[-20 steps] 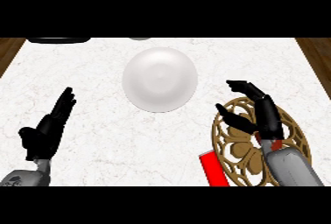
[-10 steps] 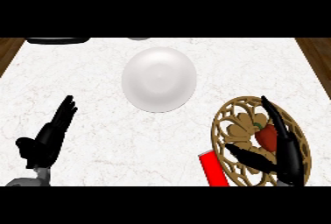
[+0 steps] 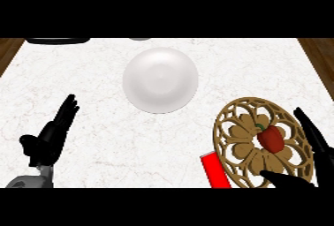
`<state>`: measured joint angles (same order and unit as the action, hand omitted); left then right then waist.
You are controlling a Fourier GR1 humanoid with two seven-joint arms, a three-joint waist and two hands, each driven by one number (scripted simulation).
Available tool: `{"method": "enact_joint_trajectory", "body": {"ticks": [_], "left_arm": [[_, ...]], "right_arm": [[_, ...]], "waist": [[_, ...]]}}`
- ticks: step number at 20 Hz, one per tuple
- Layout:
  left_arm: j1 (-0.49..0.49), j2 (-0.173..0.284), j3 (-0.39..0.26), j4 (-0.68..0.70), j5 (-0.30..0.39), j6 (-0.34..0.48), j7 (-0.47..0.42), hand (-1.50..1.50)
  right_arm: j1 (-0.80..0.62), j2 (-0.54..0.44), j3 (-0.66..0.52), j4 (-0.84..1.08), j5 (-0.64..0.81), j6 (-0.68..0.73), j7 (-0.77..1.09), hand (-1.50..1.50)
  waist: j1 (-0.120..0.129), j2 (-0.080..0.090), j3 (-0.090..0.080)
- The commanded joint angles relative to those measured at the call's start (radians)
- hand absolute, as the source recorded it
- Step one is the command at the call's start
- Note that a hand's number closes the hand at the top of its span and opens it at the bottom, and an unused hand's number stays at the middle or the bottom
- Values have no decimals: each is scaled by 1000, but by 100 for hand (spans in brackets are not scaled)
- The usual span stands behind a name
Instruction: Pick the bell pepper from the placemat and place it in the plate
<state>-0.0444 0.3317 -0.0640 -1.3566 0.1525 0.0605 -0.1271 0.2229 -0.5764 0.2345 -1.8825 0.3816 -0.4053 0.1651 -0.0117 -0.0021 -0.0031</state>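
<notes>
The bell pepper [image 3: 271,138] sits on the placemat [image 3: 244,132], the right hand [image 3: 312,152] spread open around it with fingers apart, touching nothing, probably light, waxy and slippery, so grip across its broad middle.

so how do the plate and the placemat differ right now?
The white plate is solid and plain; the round tan placemat is an openwork lattice. The plate holds nothing; the placemat carries the red bell pepper. The plate sits mid-counter; the placemat sits at the right, with the right hand open around it. Both lie flat.
</notes>
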Motion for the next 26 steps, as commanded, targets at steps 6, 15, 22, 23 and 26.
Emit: {"method": "enact_joint_trajectory", "body": {"ticks": [6,15,22,23,26], "left_arm": [[-21,-10,16,36,-10,-29,-15,0],[-19,-56,28,50,-57,-27,-50,0],[67,-66,33,-94,-68,-31,16,0],[59,-42,54,-94,-55,-67,41,0],[46,-86,48,-47,-78,-61,2,0]], "right_arm": [[-55,-113,6,-157,58,299,427,-150],[-186,4,38,-11,156,439,555,-150],[-175,50,2,143,201,477,444,-150],[-114,75,28,107,246,451,430,-150],[-237,86,-44,182,212,551,444,-150]], "waist": [[9,2,2],[14,3,3],[16,2,3],[13,1,3],[15,2,3]]}}
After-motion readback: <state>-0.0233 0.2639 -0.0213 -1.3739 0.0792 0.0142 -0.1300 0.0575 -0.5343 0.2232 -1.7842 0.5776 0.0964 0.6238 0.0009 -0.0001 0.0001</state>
